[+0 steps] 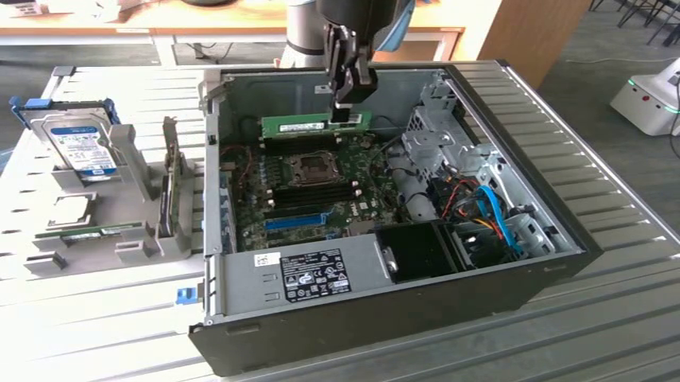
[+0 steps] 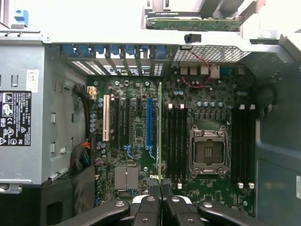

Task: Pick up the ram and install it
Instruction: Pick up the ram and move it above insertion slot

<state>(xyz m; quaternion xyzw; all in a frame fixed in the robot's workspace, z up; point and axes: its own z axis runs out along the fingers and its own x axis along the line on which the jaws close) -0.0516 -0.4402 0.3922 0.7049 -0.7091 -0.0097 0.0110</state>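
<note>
Starting at the exterior view's left, on the slatted desk (image 1: 107,318): hard drive (image 1: 83,147) in a grey cradle, well apart from the work. Moving right into the open computer case (image 1: 372,326): claw (image 1: 348,111) pressed tight on the ram (image 1: 302,125), holding it on edge above the motherboard (image 1: 308,199), not yet seated. Looks like the carry-to-slot stage. From the wrist view, hanging edge-on just beside the black memory slots (image 2: 176,141), between the blue slot (image 2: 149,122) and the CPU socket (image 2: 208,150). Calls for squaring up with one black slot, most likely. Further right, drive cage (image 1: 431,127) and blue-orange cables (image 1: 491,215), near but apparently off the path.
</note>
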